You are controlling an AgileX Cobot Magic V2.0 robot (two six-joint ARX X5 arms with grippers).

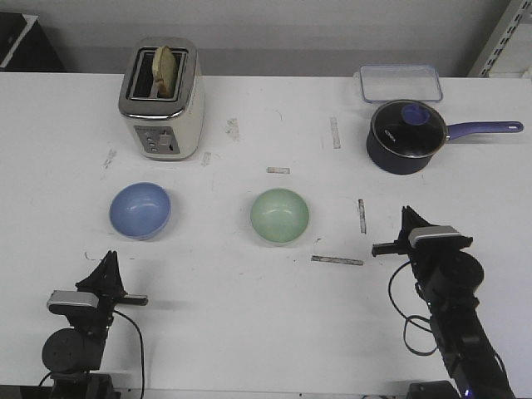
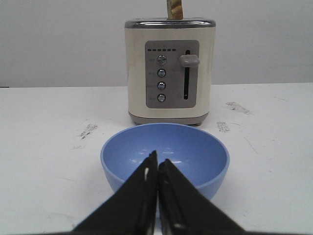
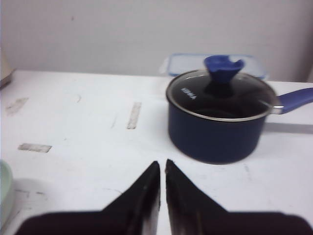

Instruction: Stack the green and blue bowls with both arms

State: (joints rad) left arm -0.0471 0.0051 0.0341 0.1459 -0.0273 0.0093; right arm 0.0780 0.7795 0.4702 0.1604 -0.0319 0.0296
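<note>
Nothing stacked yet. Blue bowl [image 1: 140, 210] just in front of the toaster [image 1: 163, 98], green bowl [image 1: 280, 215] well apart to its right, both empty on the table [image 1: 249, 307]. Left gripper [image 2: 157, 169] clenched, holding nothing; right gripper [image 3: 162, 171] likewise. Only from the left wrist: toaster buttons and lever close up. Only from the right wrist: saucepan [image 3: 217, 117] lid knob close up.

White table [image 1: 249, 332], scuffed, tape strips scattered. Plain grey wall [image 1: 274, 33] behind, 12 o'clock. Metal shelving [image 1: 505, 41] at 2 o'clock. Flat, even light.
</note>
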